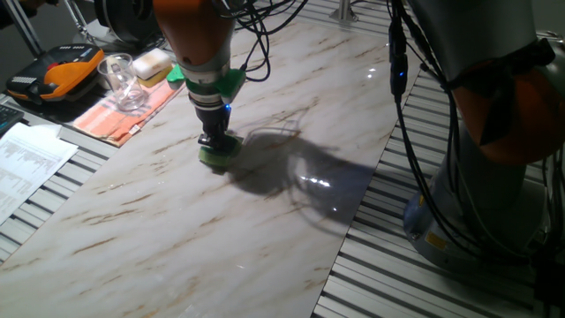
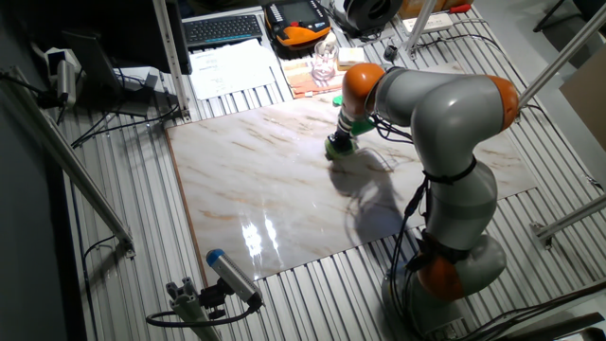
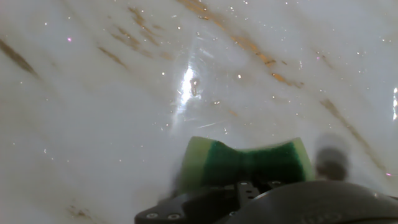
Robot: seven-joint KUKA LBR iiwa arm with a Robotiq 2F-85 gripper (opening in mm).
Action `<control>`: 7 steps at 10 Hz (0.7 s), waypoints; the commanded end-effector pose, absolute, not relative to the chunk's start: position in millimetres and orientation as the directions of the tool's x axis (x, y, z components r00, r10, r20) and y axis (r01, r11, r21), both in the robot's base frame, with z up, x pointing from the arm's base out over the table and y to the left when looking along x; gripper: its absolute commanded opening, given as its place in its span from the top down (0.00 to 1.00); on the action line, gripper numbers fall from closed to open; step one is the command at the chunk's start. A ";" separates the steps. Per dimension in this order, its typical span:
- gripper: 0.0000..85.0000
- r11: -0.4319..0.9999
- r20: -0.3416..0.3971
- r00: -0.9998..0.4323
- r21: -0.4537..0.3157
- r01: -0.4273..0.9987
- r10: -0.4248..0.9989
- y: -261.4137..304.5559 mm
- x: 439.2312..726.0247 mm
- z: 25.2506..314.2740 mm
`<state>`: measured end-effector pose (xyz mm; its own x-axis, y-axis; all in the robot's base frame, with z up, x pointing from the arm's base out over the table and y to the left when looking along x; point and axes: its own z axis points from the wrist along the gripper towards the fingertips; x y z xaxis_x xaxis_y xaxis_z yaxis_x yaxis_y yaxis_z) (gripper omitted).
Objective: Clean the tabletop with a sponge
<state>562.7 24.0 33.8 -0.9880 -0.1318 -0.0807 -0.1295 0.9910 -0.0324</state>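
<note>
The green sponge (image 1: 215,155) is just above the white marble-look tabletop (image 1: 265,221), held in my gripper (image 1: 214,143). The gripper points straight down and is shut on the sponge. In the other fixed view the sponge (image 2: 338,148) is held above the far middle of the tabletop (image 2: 256,189), under the gripper (image 2: 341,142). In the hand view the sponge (image 3: 249,163) shows as a green block with a pale edge just ahead of the hand, just above the glossy tabletop (image 3: 93,112). The fingertips are hidden behind the hand body.
An orange striped cloth (image 1: 119,115) lies at the tabletop's far left edge with a clear glass (image 1: 122,81) and a pale yellow sponge block (image 1: 152,64) on it. Papers (image 1: 26,163) lie on the grey slatted surface (image 1: 424,283). The arm's base (image 2: 454,265) stands right.
</note>
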 end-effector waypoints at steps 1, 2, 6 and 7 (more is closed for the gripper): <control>1.00 0.991 -0.080 -0.988 -0.032 -0.133 -0.135 21.4 563.9 36.2; 1.00 0.990 -0.080 -0.987 -0.032 -0.136 -0.138 18.4 564.8 38.1; 1.00 0.989 -0.080 -0.987 -0.051 -0.137 -0.141 9.0 564.6 39.1; 1.00 0.989 -0.080 -0.987 -0.051 -0.137 -0.141 6.7 563.9 36.9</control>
